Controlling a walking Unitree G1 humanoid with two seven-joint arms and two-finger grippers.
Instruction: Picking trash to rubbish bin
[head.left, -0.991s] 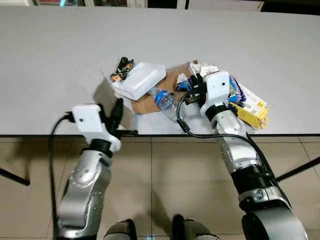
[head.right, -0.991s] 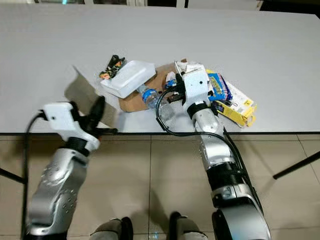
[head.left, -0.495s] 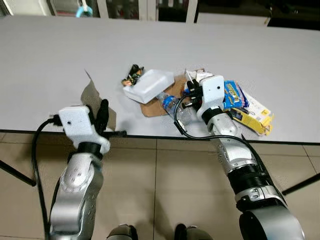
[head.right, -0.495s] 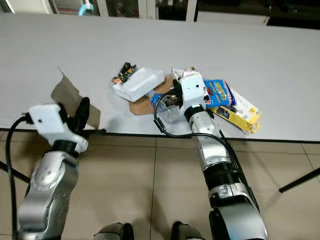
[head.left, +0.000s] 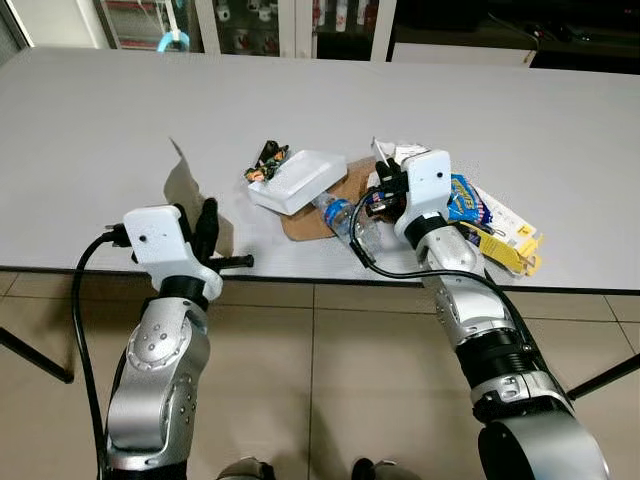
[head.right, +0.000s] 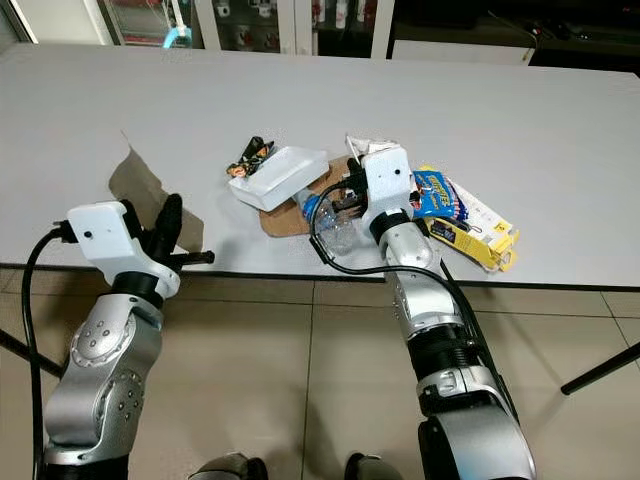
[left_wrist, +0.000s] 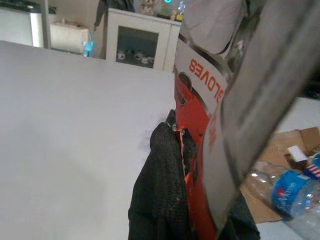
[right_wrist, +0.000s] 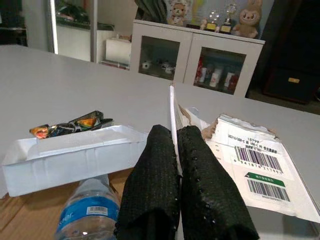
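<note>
Over the trash, right gripper (right_wrist: 176, 150) pinching white paper (right_wrist: 173, 107)

Bottle (head.left: 345, 217) before tray (head.left: 298, 181); on table (head.left: 90, 140)

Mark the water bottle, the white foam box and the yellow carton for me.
water bottle (head.left: 340, 214), left eye view, blue label.
white foam box (head.left: 298, 181), left eye view, middle of its top face.
yellow carton (head.left: 505, 249), left eye view, yellow side panel.

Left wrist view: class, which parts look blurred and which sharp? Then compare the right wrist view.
Left wrist view: the close red glove package and grey card are soft, the table clearer. Right wrist view: the barcode label reads sharply; the near water bottle is slightly soft.
</note>
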